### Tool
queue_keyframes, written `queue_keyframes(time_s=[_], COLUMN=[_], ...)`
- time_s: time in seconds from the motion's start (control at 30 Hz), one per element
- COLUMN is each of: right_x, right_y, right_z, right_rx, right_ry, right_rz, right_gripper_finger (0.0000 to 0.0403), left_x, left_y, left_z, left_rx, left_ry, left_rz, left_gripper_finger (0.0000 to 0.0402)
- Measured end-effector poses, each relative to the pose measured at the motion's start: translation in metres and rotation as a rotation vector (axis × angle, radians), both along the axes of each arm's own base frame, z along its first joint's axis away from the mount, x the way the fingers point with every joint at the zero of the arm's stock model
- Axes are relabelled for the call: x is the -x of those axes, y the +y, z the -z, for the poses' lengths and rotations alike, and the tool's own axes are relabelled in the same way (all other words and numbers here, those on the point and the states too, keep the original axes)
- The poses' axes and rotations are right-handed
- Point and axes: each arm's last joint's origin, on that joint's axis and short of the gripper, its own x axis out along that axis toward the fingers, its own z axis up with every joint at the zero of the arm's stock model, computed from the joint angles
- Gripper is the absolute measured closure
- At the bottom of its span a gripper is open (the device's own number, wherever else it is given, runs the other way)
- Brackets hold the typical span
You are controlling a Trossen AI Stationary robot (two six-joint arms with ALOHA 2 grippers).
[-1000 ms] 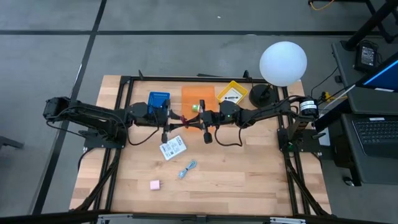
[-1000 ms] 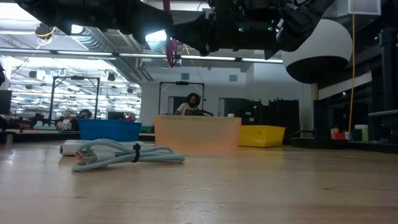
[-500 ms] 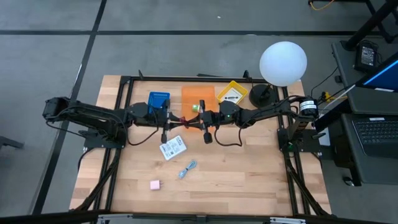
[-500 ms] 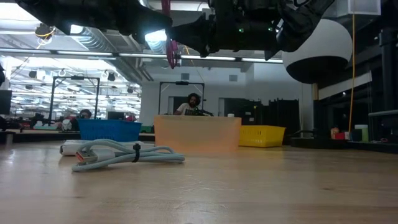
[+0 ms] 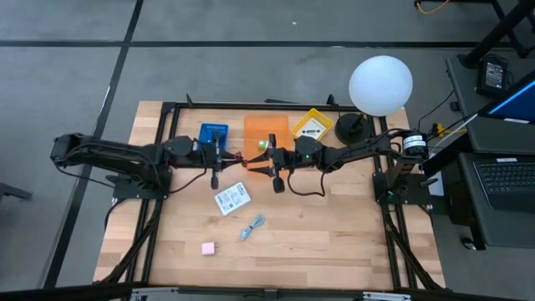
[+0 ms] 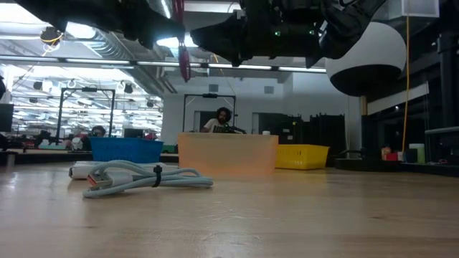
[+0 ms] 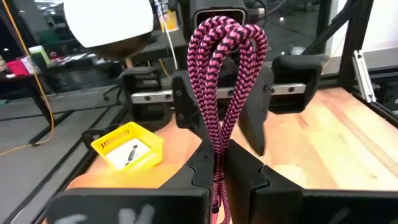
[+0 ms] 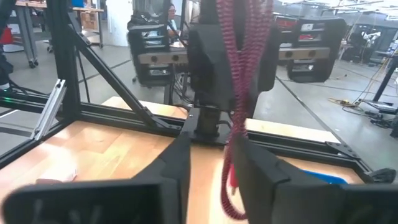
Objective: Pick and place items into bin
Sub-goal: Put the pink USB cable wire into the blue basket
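Wooden planks made up the bench (image 5: 334, 234), and both dark arms reached in over its far half from either side. From the left, the left hand (image 5: 215, 158) hung above the boards just in front of the blue bin (image 5: 214, 134), its fingers pinched tight on the dark-red cord (image 7: 224, 93), which stood looped up between them in its own wrist view. Below it, nearer the front edge, a white printed packet (image 5: 231, 197) lay flat, with the pink cube (image 5: 208, 248) well in front of that and the light-blue piece (image 5: 252, 226) between the two, a little to the right. Further along, the orange bin (image 5: 266, 131) sat at the back with a tiny greenish cube (image 5: 262, 145) in it. The right hand (image 5: 255, 166) pointed toward the left one just in front of this bin, its fingers spread apart and empty, the cord dangling in the gap seen from its wrist. Next came the yellow bin (image 5: 313, 125) holding another white packet, and past it the white globe lamp (image 5: 380, 84) at the bench's far right corner.
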Motion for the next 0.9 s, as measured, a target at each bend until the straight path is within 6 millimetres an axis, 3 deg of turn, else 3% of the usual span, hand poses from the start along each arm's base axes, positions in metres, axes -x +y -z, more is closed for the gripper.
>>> queue_keyframes(time_s=[0.2,0.47,0.6,0.9], right_x=[0.004,0.034,0.048,0.079], right_y=[0.001,0.007,0.020,0.036], right_z=[-0.006,-0.036,-0.033,-0.023], right_rx=[-0.001,-0.081,-0.052,-0.055], right_ry=[0.030,0.163,0.176,0.135], right_rz=[-0.002,-0.005,0.004,0.089], right_gripper_finger=[0.0264,0.0261,0.0291,0.0397], left_x=[0.012,0.028,0.036,0.052], left_y=[-0.001,-0.001,-0.001,-0.001], left_z=[-0.003,-0.008,-0.009,-0.002], left_rx=[0.002,0.009,0.010,0.096], left_ry=[0.025,0.041,0.057,0.151], left_rz=[0.001,-0.017,-0.017,-0.073], left_gripper_finger=[0.0389,0.0389,0.0389,0.0389])
